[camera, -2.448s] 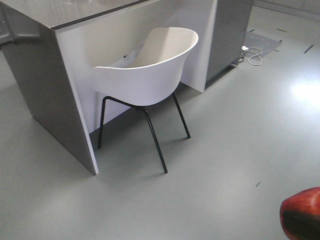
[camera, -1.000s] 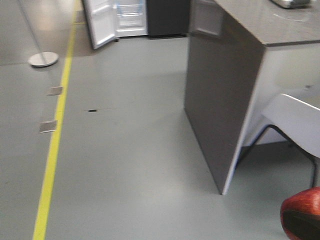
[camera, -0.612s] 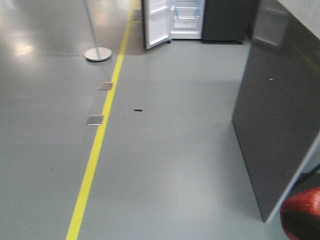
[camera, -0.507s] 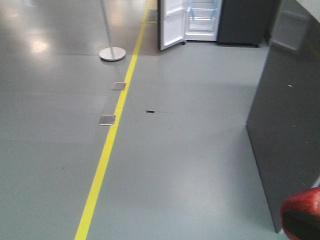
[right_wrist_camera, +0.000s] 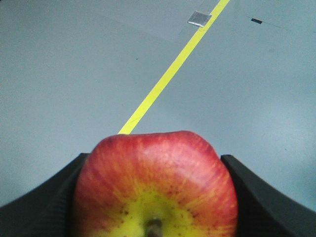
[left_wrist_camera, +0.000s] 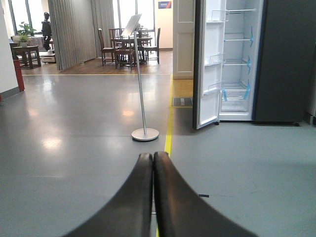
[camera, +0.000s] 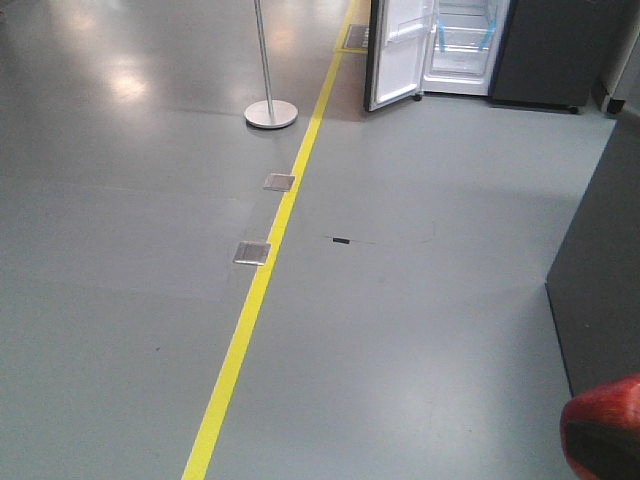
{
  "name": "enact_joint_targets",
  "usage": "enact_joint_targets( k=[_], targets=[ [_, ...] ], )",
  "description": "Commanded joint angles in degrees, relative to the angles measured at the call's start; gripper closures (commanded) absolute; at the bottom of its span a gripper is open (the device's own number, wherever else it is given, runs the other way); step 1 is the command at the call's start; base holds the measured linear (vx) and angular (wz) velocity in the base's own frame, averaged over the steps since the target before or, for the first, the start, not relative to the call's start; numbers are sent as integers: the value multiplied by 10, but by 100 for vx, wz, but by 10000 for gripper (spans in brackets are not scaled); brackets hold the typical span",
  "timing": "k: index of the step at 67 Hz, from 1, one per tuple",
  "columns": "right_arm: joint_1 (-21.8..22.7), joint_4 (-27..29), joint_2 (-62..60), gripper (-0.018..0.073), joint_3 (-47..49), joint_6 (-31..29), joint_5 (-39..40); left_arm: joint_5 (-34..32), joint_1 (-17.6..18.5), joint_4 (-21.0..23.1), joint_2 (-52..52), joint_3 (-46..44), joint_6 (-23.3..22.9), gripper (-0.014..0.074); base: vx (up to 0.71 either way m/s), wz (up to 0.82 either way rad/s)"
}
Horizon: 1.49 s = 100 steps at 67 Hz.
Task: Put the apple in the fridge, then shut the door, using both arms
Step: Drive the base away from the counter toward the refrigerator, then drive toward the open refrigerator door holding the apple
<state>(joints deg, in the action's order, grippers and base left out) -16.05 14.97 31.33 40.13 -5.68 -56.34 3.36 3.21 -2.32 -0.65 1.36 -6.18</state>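
Change since earlier: the front view has swung away from the white chair and the counter. The open fridge has slid from the top middle of the picture towards the top right, and the yellow line now runs up the middle of the floor.
Apple: the small round red apple with yellow patches (right_wrist_camera: pixel 155 190) sits in the right arm's grasp, stem end towards the wrist camera. In the front view it shows only as a red bulge in the bottom right corner (camera: pixel 605 425).
Right gripper: the right gripper (right_wrist_camera: pixel 154 160) is closed around the apple, one black finger (right_wrist_camera: pixel 44 202) pressed to each side.
Left gripper: the left gripper (left_wrist_camera: pixel 152 157) carries nothing, its two curved black fingers pressed together.
Fridge: the tall dark grey fridge with white lining (camera: pixel 455 45) stands far across the bare grey floor, well apart from the robot. Its white shelves with blue tape strips look empty from the left wrist (left_wrist_camera: pixel 237 59).
Door: the flat dark grey door with a white inner face (camera: pixel 400 55) stands swung wide open, clear bins showing on its inside (left_wrist_camera: pixel 207 69).
Way there: a silver pole on a round base (camera: pixel 271 113) stands left of the yellow floor line (camera: pixel 270 270); a dark grey counter side (camera: pixel 605 270) closes the right edge.
Progress: I judge it early. The apple is picked up; the drive to the fridge, the placing on a shelf and the closing of the door are all left.
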Motion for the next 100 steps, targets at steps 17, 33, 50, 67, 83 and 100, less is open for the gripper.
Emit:
enact_joint_targets(
  k=[17, 33, 50, 67, 83, 100],
  targets=[
    [0, 7, 2, 427, 16, -5, 36, -39, -2, 2, -8, -9, 0, 603, 25, 3],
    [0, 7, 2, 427, 16, -5, 36, -39, -2, 2, -8, -9, 0, 603, 27, -3],
    [0, 7, 2, 427, 16, -5, 36, -39, -2, 2, -8, -9, 0, 603, 29, -3],
    [0, 7, 2, 427, 16, -5, 36, -39, -2, 2, -8, -9, 0, 603, 29, -5],
    [0, 7, 2, 427, 16, -5, 36, -39, -2, 2, -8, -9, 0, 603, 29, -9],
    [0, 7, 2, 427, 16, -5, 36, -39, -2, 2, -8, -9, 0, 603, 30, -13]
  ],
)
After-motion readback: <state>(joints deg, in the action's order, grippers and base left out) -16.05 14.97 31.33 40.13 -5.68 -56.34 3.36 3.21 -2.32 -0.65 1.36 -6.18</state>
